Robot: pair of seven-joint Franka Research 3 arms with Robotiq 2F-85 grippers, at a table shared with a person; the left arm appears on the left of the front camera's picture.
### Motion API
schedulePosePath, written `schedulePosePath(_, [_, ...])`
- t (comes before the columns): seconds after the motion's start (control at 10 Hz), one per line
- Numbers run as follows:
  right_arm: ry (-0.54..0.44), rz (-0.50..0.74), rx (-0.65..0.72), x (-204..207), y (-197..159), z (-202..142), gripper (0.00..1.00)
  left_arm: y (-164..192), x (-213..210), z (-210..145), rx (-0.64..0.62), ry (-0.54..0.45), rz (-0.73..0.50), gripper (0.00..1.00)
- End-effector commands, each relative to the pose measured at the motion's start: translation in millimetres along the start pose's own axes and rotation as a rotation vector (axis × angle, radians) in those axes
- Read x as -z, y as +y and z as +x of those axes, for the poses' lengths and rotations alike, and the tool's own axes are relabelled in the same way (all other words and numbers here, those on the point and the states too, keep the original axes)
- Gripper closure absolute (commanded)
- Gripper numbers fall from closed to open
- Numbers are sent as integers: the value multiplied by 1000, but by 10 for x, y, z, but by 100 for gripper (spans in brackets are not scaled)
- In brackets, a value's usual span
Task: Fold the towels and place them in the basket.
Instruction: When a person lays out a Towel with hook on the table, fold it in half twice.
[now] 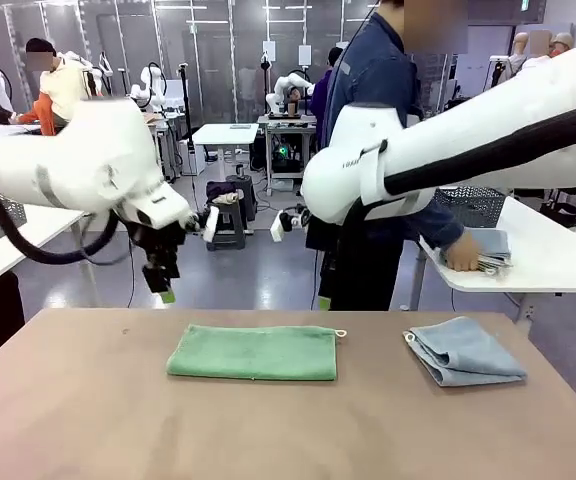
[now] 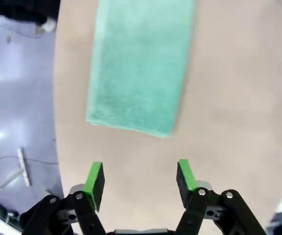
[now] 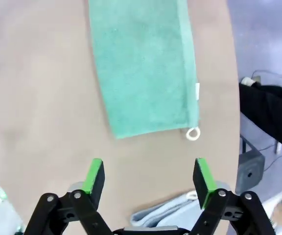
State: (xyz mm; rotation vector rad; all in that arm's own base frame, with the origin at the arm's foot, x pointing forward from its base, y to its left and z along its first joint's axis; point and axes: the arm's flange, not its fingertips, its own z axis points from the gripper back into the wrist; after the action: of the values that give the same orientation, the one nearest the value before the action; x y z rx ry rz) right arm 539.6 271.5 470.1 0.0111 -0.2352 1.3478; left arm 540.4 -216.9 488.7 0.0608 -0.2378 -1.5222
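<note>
On the brown table [image 1: 88, 400], a green rectangular cloth towel [image 1: 253, 352] lies folded in a long strip, a light blue cloth towel [image 1: 465, 352] folded near it (corner loops facing), while left gripper [image 2: 138, 178] and right gripper [image 3: 148, 178] hover wide and empty over the green one's ends, the next move likely pinching a short edge for a second fold.

Grey floor [image 1: 258, 275], white side tables [image 1: 558, 250]

Front camera faces across the table [image 1: 68, 400] at the person [image 1: 378, 90]; both wrist cameras look down on the green towel [image 1: 253, 353].
</note>
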Motion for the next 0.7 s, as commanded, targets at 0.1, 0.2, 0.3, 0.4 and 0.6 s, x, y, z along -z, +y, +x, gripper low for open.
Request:
schedulePosePath(0.1, [-60,5,290,-320,417,-250,9,-161,-355,-480,32,-52,-22,25])
schedulePosePath(0.2, [-105,-28,568,-424,491,-318,9,-197,-411,-638,41,-91,-30,25])
schedulePosePath(0.3, [-142,26,669,-449,547,-384,9,-212,-413,-769,45,-125,-26,25])
schedulePosePath(0.4, [-148,92,781,-470,565,-439,9,-203,-399,-883,53,-156,-21,25])
schedulePosePath(0.6, [-216,272,993,-402,527,-601,9,-217,-349,-1036,58,-191,-27,25])
